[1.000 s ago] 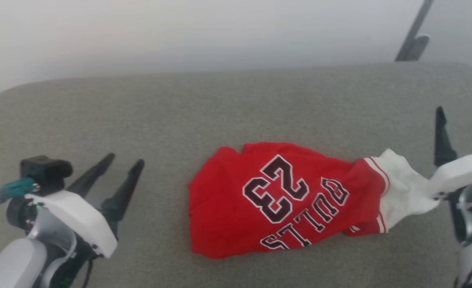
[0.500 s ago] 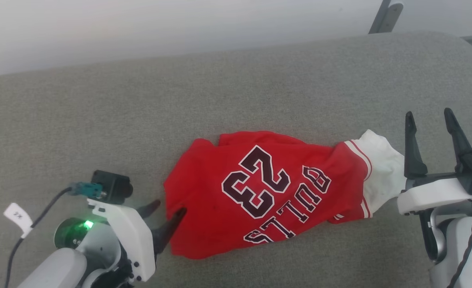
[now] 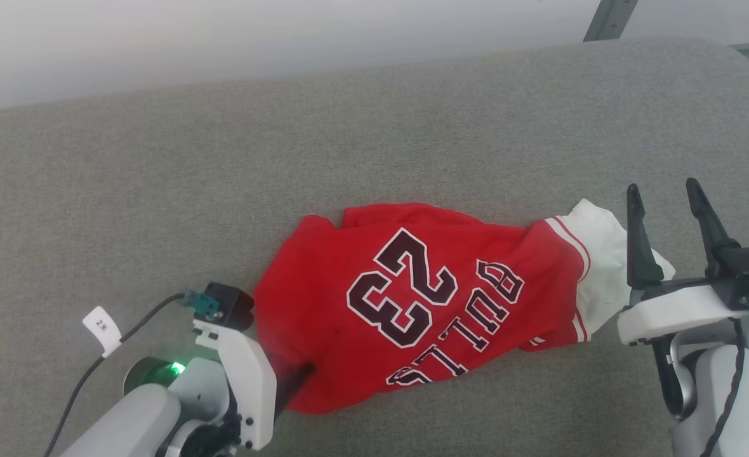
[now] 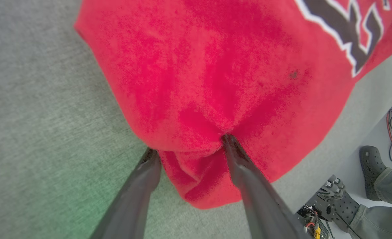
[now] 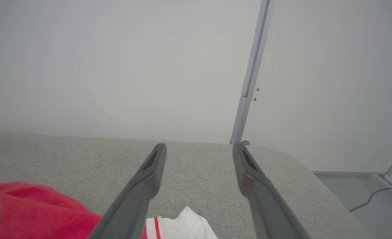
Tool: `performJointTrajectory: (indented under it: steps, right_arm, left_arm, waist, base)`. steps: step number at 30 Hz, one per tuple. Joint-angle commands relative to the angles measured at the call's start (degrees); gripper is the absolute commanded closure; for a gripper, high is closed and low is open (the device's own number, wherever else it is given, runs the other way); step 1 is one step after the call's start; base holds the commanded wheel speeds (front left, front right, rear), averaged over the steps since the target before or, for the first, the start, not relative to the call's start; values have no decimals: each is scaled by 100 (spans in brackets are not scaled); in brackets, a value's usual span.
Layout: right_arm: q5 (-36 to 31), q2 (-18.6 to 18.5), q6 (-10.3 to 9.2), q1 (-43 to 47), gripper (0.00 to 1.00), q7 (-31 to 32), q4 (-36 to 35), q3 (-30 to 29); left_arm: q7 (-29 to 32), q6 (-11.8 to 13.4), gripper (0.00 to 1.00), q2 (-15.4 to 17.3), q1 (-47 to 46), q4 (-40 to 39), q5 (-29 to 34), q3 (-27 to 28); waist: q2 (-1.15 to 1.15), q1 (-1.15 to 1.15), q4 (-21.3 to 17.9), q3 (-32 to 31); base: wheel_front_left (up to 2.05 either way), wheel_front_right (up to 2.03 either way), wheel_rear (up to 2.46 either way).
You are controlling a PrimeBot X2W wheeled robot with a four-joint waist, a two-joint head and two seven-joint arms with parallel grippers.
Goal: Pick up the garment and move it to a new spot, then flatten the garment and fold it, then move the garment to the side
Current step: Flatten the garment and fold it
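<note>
Lying rumpled at the middle of the grey fabric-covered tabletop [image 3: 159, 190], the red garment [image 3: 412, 298] shows its "BULLS 23" print and a white sleeve end [image 3: 603, 254] toward the robot's right. Left pincer [image 4: 189, 147]: fingers parted, straddling a bunched fold at the garment's near-left corner, not closed. Right pincer [image 3: 662, 188]: wide open, empty, just beside the white sleeve end.
</note>
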Motion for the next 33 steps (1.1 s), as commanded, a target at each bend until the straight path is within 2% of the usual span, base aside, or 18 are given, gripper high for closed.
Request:
performJointTrajectory:
  steps: [1,5,12,21,25,29,33]
  right_arm:
    - [-6,15,-10,-26,0,-40,11,20]
    - [-21,13,-10,-39,0,-47,43,-6]
    - [-75,14,-10,48,0,-47,103,-103]
    - [-168,14,-10,-24,0,-46,131,-103]
    - [-166,14,-10,-105,0,-46,91,-48]
    - [-144,14,-10,-152,0,-46,72,-12]
    - [-111,14,-10,-267,0,-47,64,43]
  left_arm:
    - [-38,-48,100,-53,-102,106,15,-9]
    - [-185,-250,100,-180,-273,467,9,-10]
    - [-263,-374,100,-63,-491,684,31,87]
    - [2,-326,100,749,-1261,546,394,360]
    - [82,-429,100,982,-1804,655,627,424]
    - [-39,-554,100,1002,-2259,775,818,438]
    - [-273,-755,100,837,-2775,1066,1008,383]
  waist:
    - [0,0,-1,-2]
    - [0,0,-17,-28]
    - [0,0,-16,-136]
    - [0,0,-55,-156]
    - [0,0,-105,-69]
    - [0,0,-154,28]
    - [0,0,-231,177]
  base:
    - [0,0,0]
    - [0,0,0]
    - [0,0,0]
    - [0,0,0]
    - [0,0,0]
    - [0,0,0]
    - [0,0,0]
